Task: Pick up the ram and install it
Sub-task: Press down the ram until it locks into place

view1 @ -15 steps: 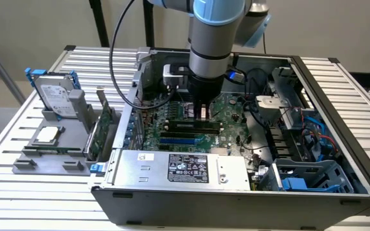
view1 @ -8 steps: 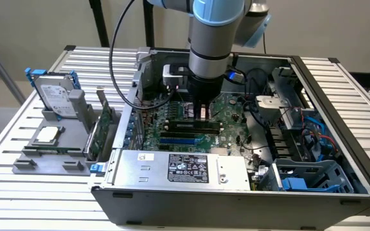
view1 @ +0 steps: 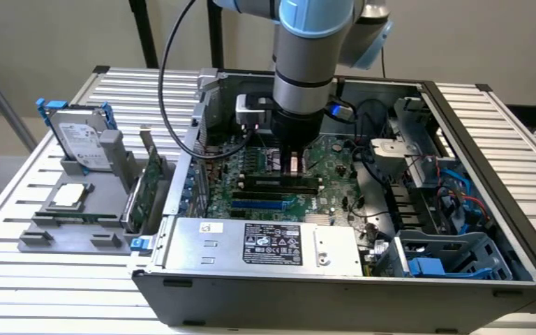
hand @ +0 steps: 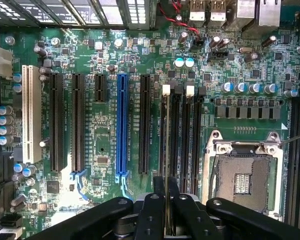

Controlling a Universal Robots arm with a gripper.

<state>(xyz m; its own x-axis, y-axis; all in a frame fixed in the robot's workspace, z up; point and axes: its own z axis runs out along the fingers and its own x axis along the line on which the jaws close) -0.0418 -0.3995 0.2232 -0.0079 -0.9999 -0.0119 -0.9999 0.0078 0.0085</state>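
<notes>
I'm holding the gripper (hand: 166,200) low over the memory slots (hand: 182,135) at centre frame; its fingers are clamping the ram (hand: 166,192) edge-on; I'm keeping it square with a slot, pressing evenly.

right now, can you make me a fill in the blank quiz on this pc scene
1. The long slot between the black ones is coloured ___.
2. The processor socket is ___.
3. The claw hangs above the ___.
Missing words: blue; empty; motherboard.
</notes>
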